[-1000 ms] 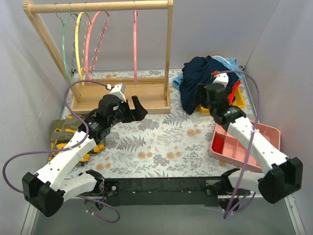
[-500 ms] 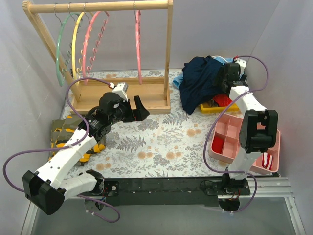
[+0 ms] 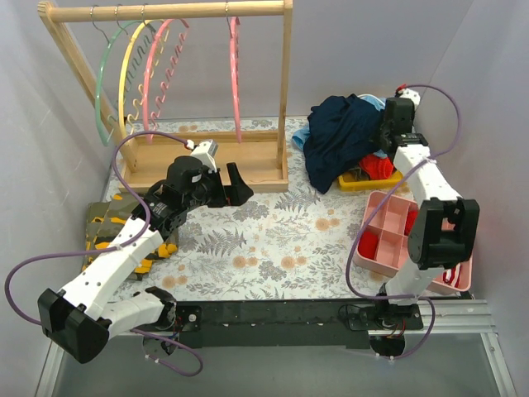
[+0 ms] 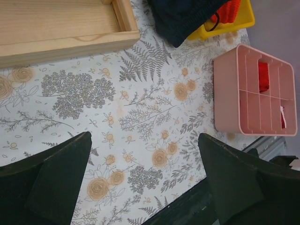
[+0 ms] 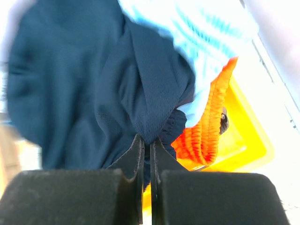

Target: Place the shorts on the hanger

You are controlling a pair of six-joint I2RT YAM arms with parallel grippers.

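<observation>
Right hand (image 5: 150, 140) stretched to the far corner, clamped on the shorts (image 5: 70, 84); left hand (image 4: 144, 140) hovers over the bench (image 4: 140, 93), fingers apart; one shorts, four hangers (image 3: 235, 83) including the wavy pink hanger (image 3: 149, 78)

My right gripper (image 5: 150, 143) has swung round behind the shorts (image 5: 93, 84) and pinched a fold. The right-hand pink hanger (image 3: 236, 83) has swayed.
</observation>
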